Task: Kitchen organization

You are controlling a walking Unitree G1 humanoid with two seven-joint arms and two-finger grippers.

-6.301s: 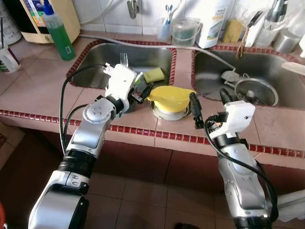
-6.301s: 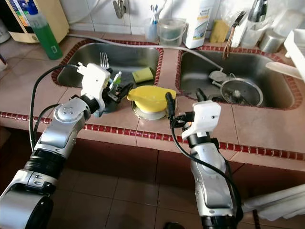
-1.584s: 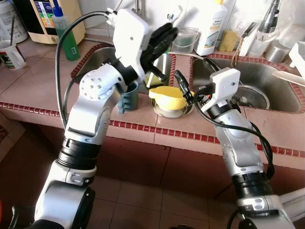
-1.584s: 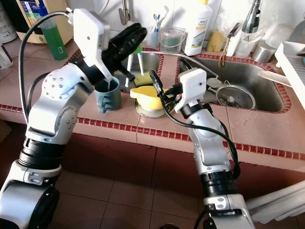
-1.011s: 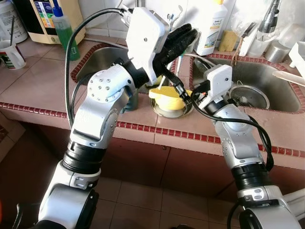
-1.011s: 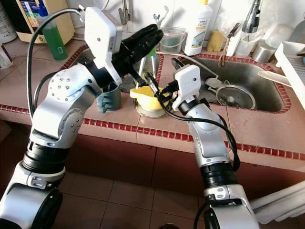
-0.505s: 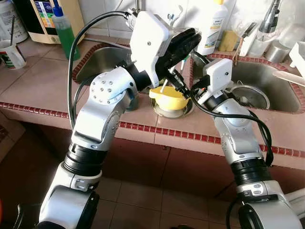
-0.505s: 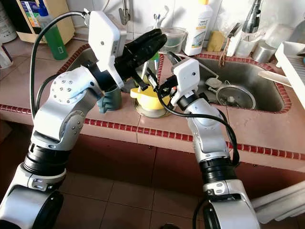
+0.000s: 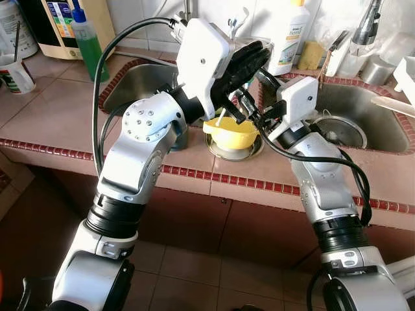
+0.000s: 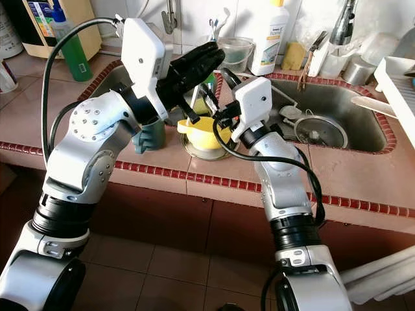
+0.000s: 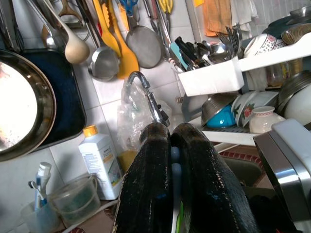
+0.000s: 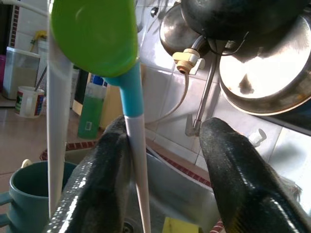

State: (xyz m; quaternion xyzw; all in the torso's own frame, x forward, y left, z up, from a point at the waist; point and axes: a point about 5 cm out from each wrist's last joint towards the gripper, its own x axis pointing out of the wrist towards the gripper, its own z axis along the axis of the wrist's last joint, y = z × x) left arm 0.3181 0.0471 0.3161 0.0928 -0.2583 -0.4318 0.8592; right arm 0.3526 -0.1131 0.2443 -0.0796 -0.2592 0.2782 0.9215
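My left gripper (image 9: pixel 249 58) is raised over the counter and shut on two utensils: a green spoon (image 12: pixel 95 34) with a blue neck and white handle, and a plain white handle (image 12: pixel 56 121) beside it. In the left wrist view the left gripper (image 11: pixel 170 133) pinches blue and white between its fingers. My right gripper (image 12: pixel 165 126) stands open around the spoon's handle, which rests against one finger (image 12: pixel 104 160). A teal mug (image 10: pixel 150 135) stands on the counter below. A yellow bowl (image 9: pixel 230 133) sits on a steel plate next to it.
Two steel sinks (image 9: pixel 139 81) (image 10: pixel 337 97) are set in the tiled counter, whose red-trimmed front edge (image 9: pixel 194 175) is close. A green soap bottle (image 9: pixel 87 42), a white bottle (image 9: pixel 292 29) and a clear tub (image 10: pixel 235 52) line the back. A white dish rack (image 10: pixel 399 78) is at the right.
The left gripper has risen from the mug with the utensils and swung right. The right gripper has come up from the counter edge to flank the spoon handle.
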